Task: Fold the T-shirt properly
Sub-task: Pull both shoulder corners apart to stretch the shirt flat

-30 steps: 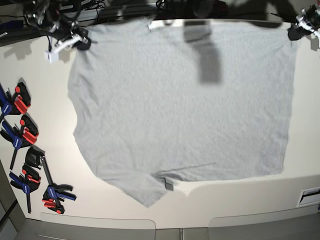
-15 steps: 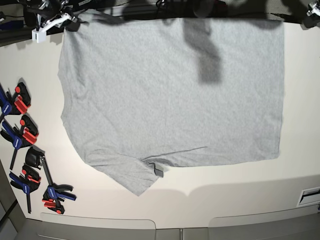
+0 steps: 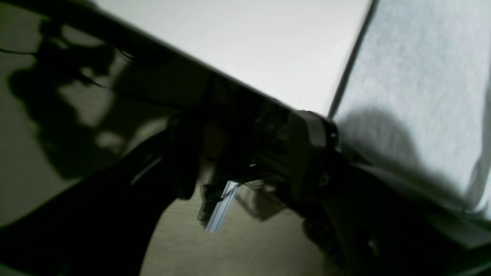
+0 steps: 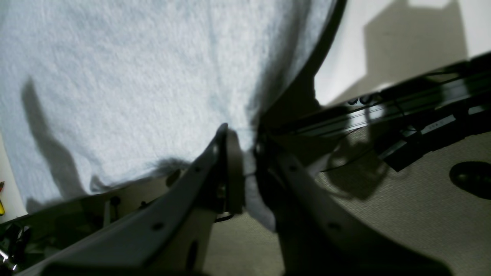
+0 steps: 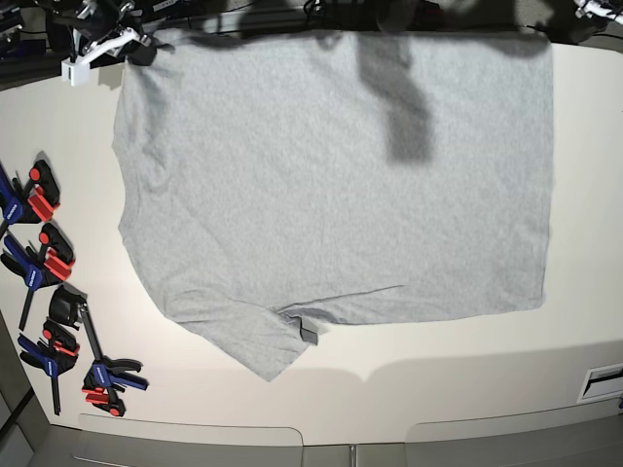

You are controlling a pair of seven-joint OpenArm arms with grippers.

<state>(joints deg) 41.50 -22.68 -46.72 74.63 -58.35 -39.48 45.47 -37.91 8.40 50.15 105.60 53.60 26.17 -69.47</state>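
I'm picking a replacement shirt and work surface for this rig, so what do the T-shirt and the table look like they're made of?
T-shirt: probably a soft knit, cotton-like; the heathered light grey shows a fine fuzzy, flecked texture in the right wrist view and it creases gently. Matte.

Table: smooth, hard, off-white sheet, perhaps laminate or painted board; it shows no grain, with a dull, low sheen. The exact material can't be told.

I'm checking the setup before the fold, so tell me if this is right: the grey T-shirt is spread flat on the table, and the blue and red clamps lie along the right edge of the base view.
Not quite. The T-shirt is spread flat on the table, but the blue and red clamps lie along the left edge, not the right. The base view shows it.
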